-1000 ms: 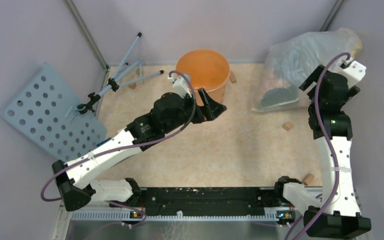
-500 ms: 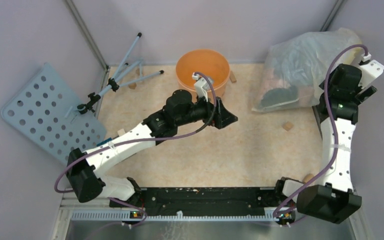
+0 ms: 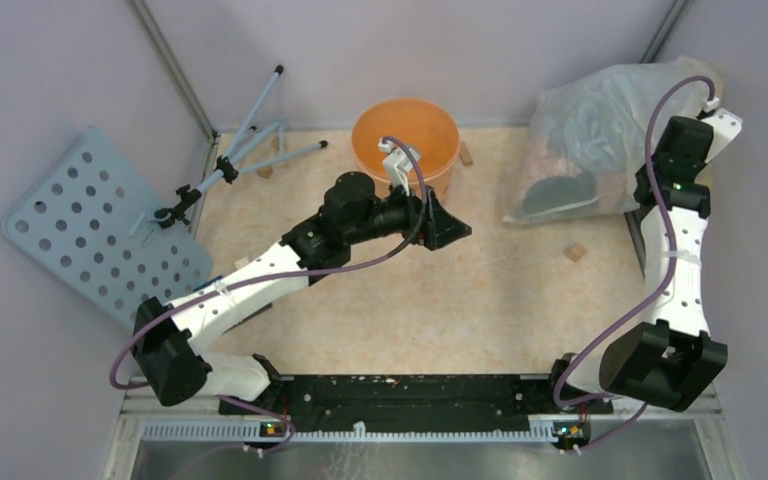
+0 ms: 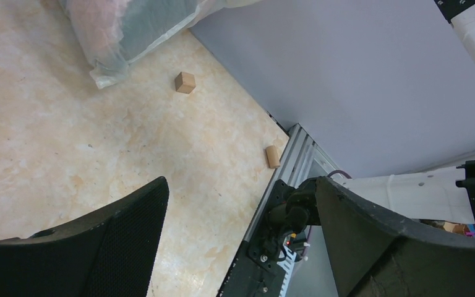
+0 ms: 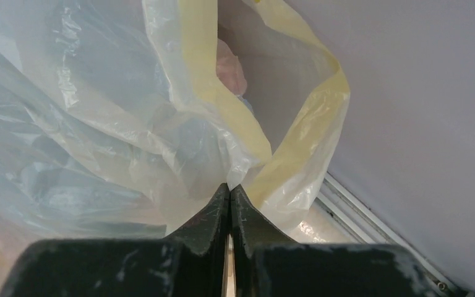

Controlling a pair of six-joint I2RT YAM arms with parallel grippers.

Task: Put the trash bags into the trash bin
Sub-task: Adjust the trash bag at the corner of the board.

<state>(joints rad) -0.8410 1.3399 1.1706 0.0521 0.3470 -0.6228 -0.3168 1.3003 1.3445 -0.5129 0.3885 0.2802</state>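
Trash bin (image 3: 406, 140) stands upright, mouth up, at the far side of the worktop (image 3: 460, 300); all places here are given from the bin. Left pincer (image 3: 453, 228) hangs just on the near-right side of the bin, close to its wall; contact cannot be told from above. The left arm comes in from the bin's near-left. In the wrist view the black fingers (image 4: 117, 241) are spread wide with nothing between them, only bare worktop and the frame rail (image 4: 297, 158) below. Right of the bin and well apart from it, a big clear bag (image 3: 600, 120) with a yellow edge (image 5: 321, 124) slumps against the right wall. Trash bags (image 5: 55, 142): grey-bluish crinkly film bunched up with that clear bag, so also right of the bin and well apart from it. The layers overlap, and I cannot tell whether the film lies inside the clear bag or behind it. Right pincer (image 5: 229, 185) is at the clear bag's far-right side, far from the bin. Its fingers are pressed together, the tips right at a fold where the yellow edge meets the clear film. Whether film is caught between them cannot be told. From above, the right pincer is hidden by its own wrist. A wooden block (image 3: 467, 154) lies just right of the bin, and a second block (image 3: 575, 252) lies to its near-right, beside the clear bag. Left of the bin lies a folded stand (image 3: 250, 150), and further left, past the worktop edge, a perforated grey-blue panel (image 3: 90, 225).
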